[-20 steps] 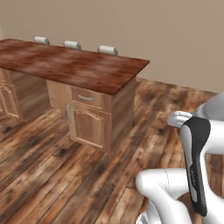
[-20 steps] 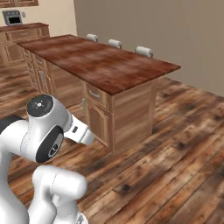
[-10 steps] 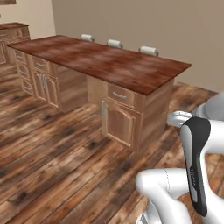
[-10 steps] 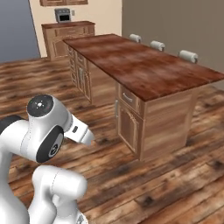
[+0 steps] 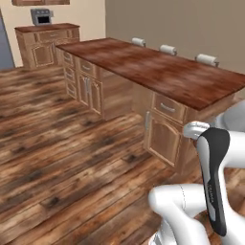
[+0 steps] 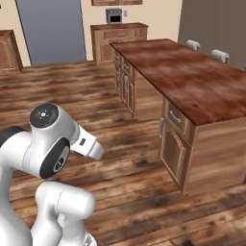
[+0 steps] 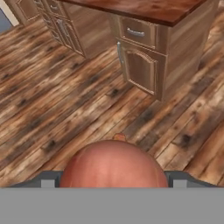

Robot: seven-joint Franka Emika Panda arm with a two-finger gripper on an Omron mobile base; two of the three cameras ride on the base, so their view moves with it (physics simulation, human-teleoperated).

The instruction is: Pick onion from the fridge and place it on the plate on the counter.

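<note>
The onion (image 7: pixel 113 164), a reddish-brown ball, sits large at the bottom of the hand view, and my gripper (image 7: pixel 113 180) is shut on it, a dark finger (image 7: pixel 49 179) showing on either side. Below it lie floor planks and the corner of the counter (image 7: pixel 148 6), a glossy dark wood island (image 5: pixel 158 67) (image 6: pixel 192 81) over lighter brown cabinets. The tall grey fridge (image 6: pixel 53 29) stands at the far wall, and its edge (image 5: pixel 5 45) shows in the left base view. The plate is out of view.
A grey appliance (image 5: pixel 43 17) (image 6: pixel 114 15) stands on a low wooden cabinet (image 5: pixel 45 45) (image 6: pixel 117 38) at the far wall. White stool backs (image 5: pixel 167 49) (image 6: pixel 218 55) line the island's far side. Wooden floor (image 5: pixel 62 158) spreads wide to the island's left.
The whole scene has shifted with the base. The island now stands further to the right, and the far wall with its cabinet and the fridge has come into view.
</note>
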